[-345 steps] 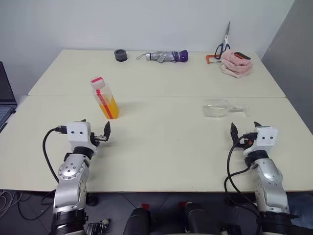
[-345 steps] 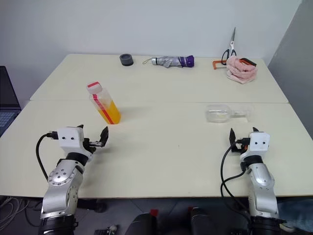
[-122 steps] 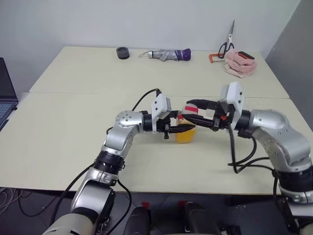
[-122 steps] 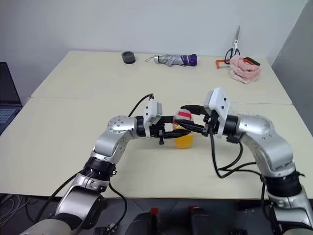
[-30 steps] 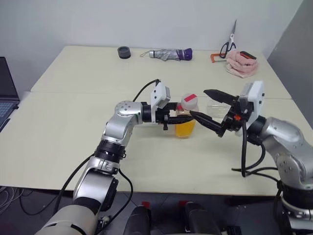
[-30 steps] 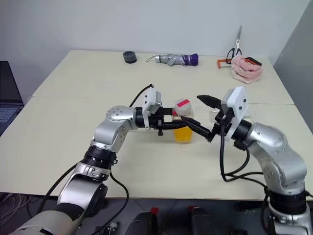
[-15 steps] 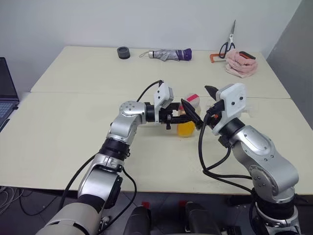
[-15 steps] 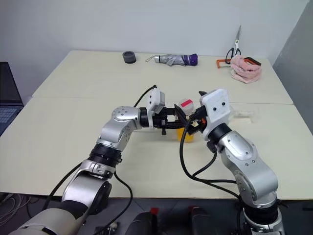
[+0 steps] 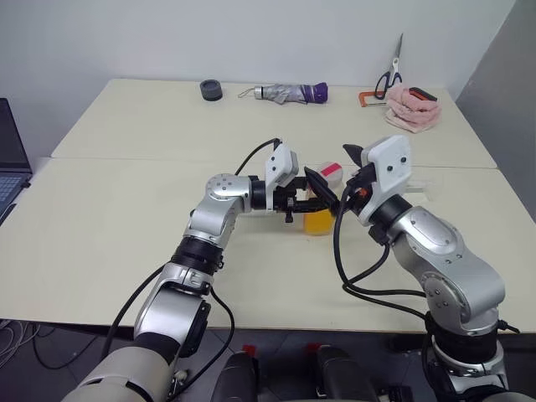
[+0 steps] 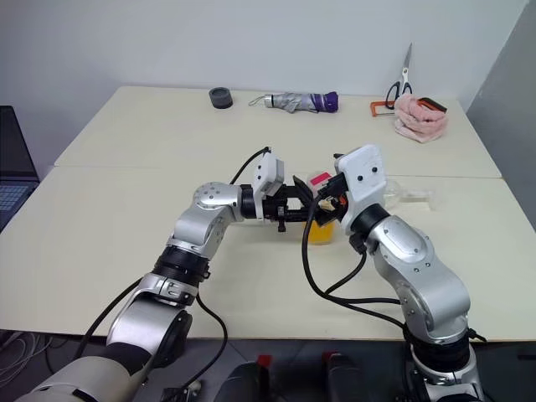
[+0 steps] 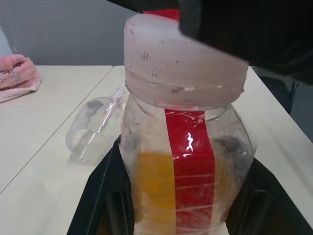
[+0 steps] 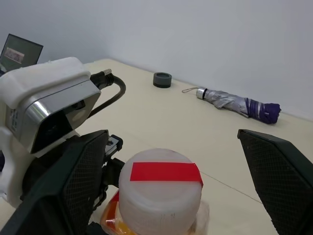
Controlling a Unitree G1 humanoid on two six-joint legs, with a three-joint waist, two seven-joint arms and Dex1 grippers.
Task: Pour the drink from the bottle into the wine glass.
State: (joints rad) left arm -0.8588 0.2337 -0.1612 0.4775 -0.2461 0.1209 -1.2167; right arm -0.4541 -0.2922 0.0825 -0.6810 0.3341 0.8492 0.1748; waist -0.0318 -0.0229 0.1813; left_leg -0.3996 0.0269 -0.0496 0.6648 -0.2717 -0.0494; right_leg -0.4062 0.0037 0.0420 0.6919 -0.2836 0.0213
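1. Two pale cream tables [image 9: 126, 209] stand pushed together, a seam running across between them, against a plain white wall [image 9: 251, 33]. A grey panel [image 9: 502, 75] closes the room at the far right.
2. A laptop [image 9: 10, 159] shows at the left edge, off the tables.
3. Along the far edge lie a dark round puck [image 9: 210, 90], a folded grey umbrella [image 9: 289, 93] with a purple end, scissors [image 9: 388, 77] leaning on the wall, and a pink cloth [image 9: 410, 109] beside a small orange-handled tool [image 9: 366, 99].
4. The bottle [image 11: 183, 147] is near the middle of the near table, upright, its white cap [image 12: 160, 188] with a red strip on top. The drink [image 9: 317, 221] fills its lower part.
5. The left gripper [image 9: 303, 203] reaches in level from the left and is clamped on the bottle's body; the left wrist view shows its black fingers [image 11: 105, 196] on either side of the plastic.
6. The right gripper [image 12: 166, 166] hangs at the cap with its jaws spread wide, one finger [image 12: 73, 181] on each side of the cap and neither touching it in the right wrist view.
7. The glass [image 11: 93, 129] lies on its side on the table behind and to the right of the bottle, bowl towards the bottle; in the head views the right arm [image 9: 435, 251] covers most of it, leaving only its stem end [image 10: 414, 198] clear.
8. Both arms crowd the bottle, so its label [image 11: 188, 161] reads best from the left wrist.
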